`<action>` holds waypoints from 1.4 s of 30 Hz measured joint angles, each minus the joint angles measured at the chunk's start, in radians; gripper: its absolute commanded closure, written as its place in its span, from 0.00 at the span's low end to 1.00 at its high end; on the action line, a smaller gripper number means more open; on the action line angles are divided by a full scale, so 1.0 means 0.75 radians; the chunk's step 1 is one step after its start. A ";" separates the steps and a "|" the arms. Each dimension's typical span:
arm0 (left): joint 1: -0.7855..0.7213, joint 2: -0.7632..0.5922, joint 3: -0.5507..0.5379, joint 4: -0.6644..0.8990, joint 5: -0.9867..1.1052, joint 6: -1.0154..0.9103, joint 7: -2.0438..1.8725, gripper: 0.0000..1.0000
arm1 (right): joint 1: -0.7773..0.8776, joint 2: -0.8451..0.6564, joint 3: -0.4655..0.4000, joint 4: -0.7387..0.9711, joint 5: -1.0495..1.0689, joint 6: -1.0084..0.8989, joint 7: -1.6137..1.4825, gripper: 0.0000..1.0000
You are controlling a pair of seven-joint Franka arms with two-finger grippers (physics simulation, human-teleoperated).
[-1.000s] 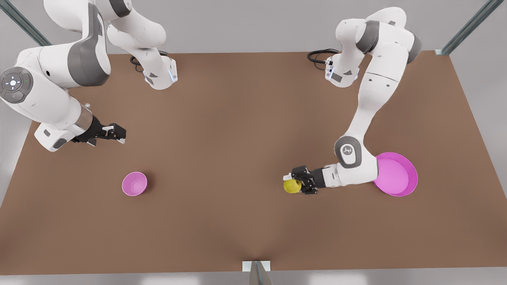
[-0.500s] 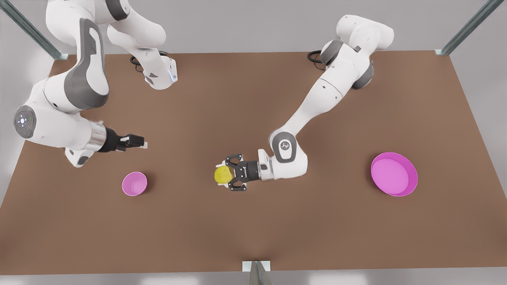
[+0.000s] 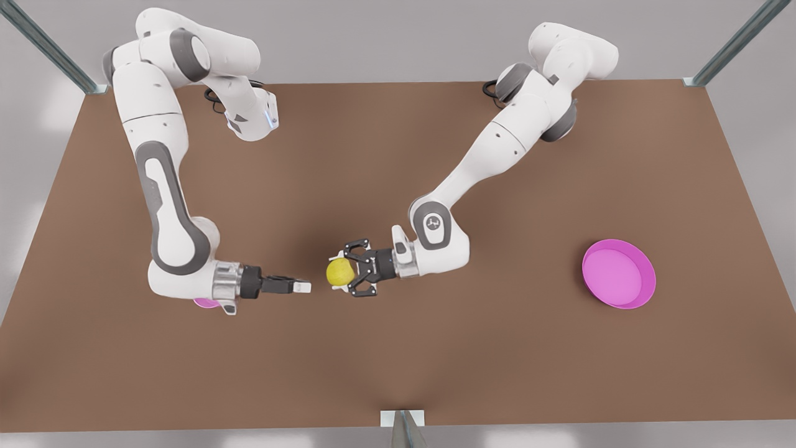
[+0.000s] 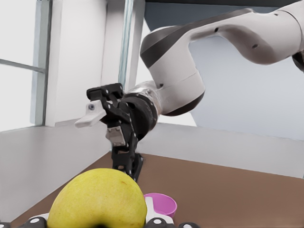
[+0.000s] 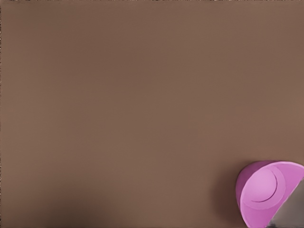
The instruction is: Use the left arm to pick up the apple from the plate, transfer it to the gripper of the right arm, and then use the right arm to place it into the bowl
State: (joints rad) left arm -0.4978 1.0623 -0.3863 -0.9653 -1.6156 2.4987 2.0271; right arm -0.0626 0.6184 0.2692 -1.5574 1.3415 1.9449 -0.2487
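Over the middle of the brown table (image 3: 398,348), we have the small round yellow-green apple (image 3: 339,272) clenched in the black claw-like left gripper (image 3: 352,276), held clear of the surface and well apart from the wide shallow magenta-pink plate (image 3: 640,295) at the front view's right. Facing it, the slim black two-finger right gripper (image 3: 297,286) sits near the apple without touching; in the left wrist view the same gripper (image 4: 105,112) looms beyond the fruit (image 4: 97,202), and we cannot tell whether its fingers are parted or closed. The small deep magenta-pink bowl (image 5: 266,192) lies just beneath the right arm's wrist. We judge this to be the handover step. Next, we need the right fingers spread wide enough to straddle the apple, then closed on it firmly before the left claw lets go.
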 measured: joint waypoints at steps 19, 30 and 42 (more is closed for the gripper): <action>-0.001 0.012 -0.002 0.000 -0.011 0.012 0.232 0.27 | 0.045 0.132 0.070 0.008 0.038 -0.184 -0.504 0.00; -0.001 0.012 0.000 -0.002 -0.011 0.011 0.287 0.26 | 0.076 0.139 0.105 0.027 0.041 -0.100 -0.630 0.00; 0.000 0.017 0.000 -0.003 -0.009 0.010 0.316 0.01 | 0.088 0.140 0.104 0.029 0.048 0.013 -0.702 0.34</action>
State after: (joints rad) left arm -0.4978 1.0754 -0.3863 -0.9674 -1.6223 2.5065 2.2641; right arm 0.0031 0.7237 0.3475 -1.5360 1.3773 1.9546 -0.7752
